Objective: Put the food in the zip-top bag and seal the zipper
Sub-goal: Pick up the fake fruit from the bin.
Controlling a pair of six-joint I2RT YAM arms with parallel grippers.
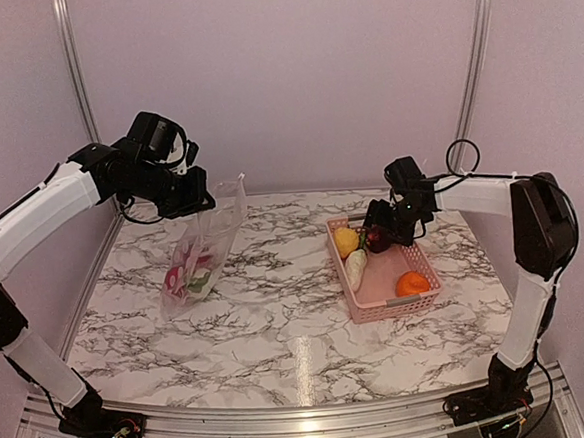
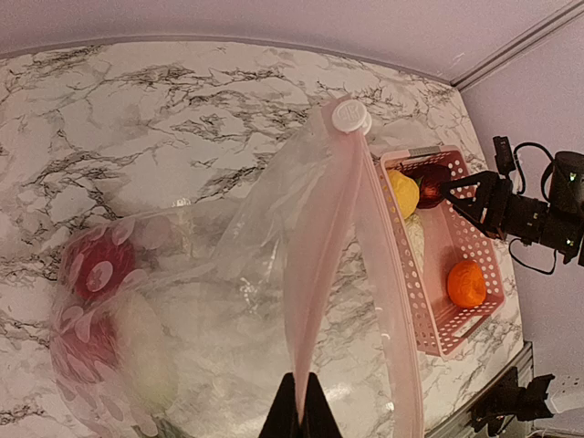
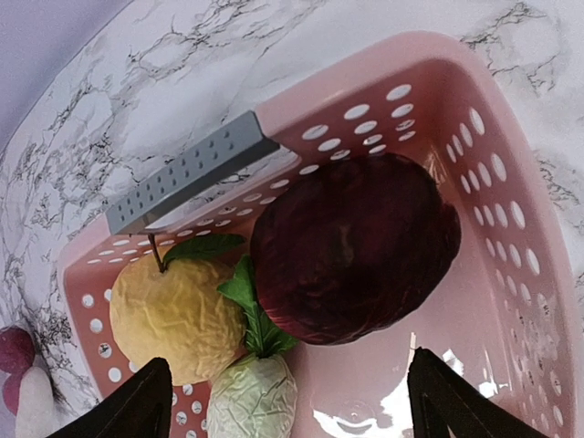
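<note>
1. Now the left gripper [image 2: 306, 406] is pinched fully closed on the mouth edge of the zip-top bag [image 1: 204, 255]. It holds that edge raised at the table's [image 1: 280, 330] left side, and the bag's bottom rests on the marble.
2. The zipper [image 2: 315, 274] runs away from that grip as two pinkish strips that part, so the mouth gapes.
3. Inside the bag, below the grip, lie red round food [image 2: 96, 269] and a white oblong piece [image 2: 146, 356].
4. The right gripper [image 1: 377, 233] stands wide open and holds nothing, low over the far end of the pink basket [image 3: 538, 274].
5. The dark maroon round piece [image 3: 356, 246] sits just ahead of the spread fingers, untouched.
6. A yellow fruit [image 3: 169, 315] and a white leafy piece [image 3: 251, 401] lie beside it. An orange one [image 1: 412, 284] lies at the basket's near end.
</note>
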